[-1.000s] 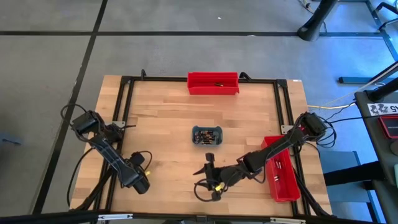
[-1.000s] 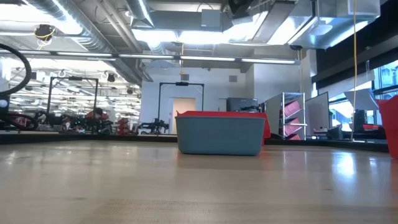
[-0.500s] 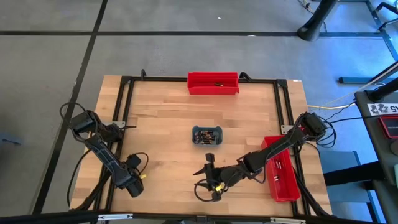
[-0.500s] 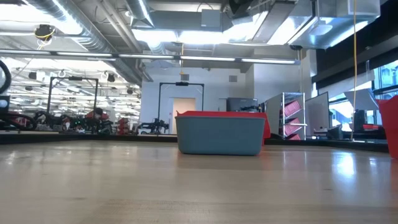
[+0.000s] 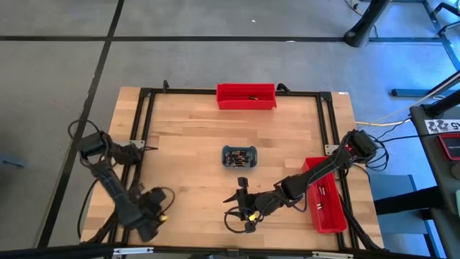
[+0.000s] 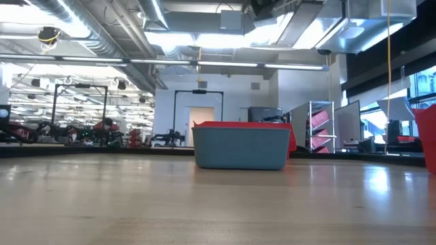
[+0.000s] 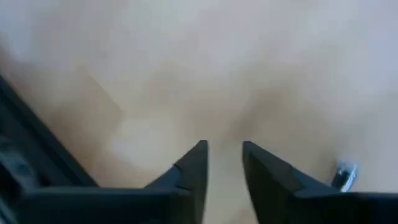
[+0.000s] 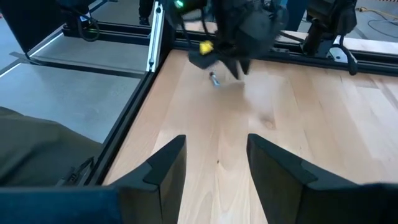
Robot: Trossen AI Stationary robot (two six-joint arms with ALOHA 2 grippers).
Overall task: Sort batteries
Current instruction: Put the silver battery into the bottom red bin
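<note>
Left gripper (image 5: 149, 229): lower left of the frame, fingers slightly parted, empty.
Battery (image 7: 343, 175): lies on the table (image 5: 187, 144) just beside the left gripper's fingertips.
Tray (image 5: 239, 156): centre, holds batteries.
Right gripper (image 5: 239, 208): lower centre, fingers apart, empty.

Small dark batteries (image 5: 239, 156) lie heaped together; 1 silvery battery (image 8: 214, 79) lies apart on bare wood.
</note>
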